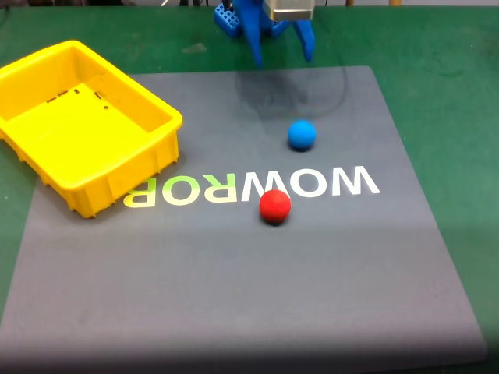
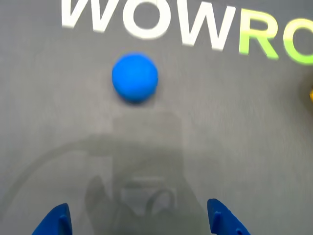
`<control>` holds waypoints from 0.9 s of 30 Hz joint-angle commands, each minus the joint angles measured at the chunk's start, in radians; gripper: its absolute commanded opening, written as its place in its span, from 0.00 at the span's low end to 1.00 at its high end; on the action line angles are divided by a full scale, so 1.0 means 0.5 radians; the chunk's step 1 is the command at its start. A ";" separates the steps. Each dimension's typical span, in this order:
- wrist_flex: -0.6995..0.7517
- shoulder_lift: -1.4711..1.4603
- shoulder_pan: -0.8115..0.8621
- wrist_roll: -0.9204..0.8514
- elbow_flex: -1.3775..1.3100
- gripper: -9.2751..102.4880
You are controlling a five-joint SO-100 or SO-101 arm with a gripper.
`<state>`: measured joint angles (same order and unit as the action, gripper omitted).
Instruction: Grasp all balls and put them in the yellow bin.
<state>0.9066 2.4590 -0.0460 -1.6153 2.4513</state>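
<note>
Two blue fingertips [image 2: 54, 223] poke up from the bottom of the wrist view, far apart, so the jaws are wide open and hold nothing. In the fixed view the gripper [image 1: 282, 51] hangs at the top, above the grey mat [image 1: 234, 296], and its shadow falls on the mat under it.

There are two balls. One blue ball [image 2: 135, 77] sits on the mat in front of the gripper. One red ball [image 1: 274, 206] sits nearer the camera in the fixed view, apart from the blue one, touching the bottom of the letters.

There is one yellow bin [image 1: 47, 78] at the left of the fixed view, partly on the mat. Nothing is in it.

The big letters [image 1: 249, 187] on the mat read "WOWROB", white then green, upside down in the fixed view
</note>
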 commanded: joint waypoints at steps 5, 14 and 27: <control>-0.313 -0.644 -0.034 0.018 -0.506 0.37; -0.460 -1.160 -0.101 0.071 -0.761 0.37; -0.561 -1.568 -0.110 0.071 -0.942 0.35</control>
<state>0.6565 1.6766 -0.1028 -1.5877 2.0525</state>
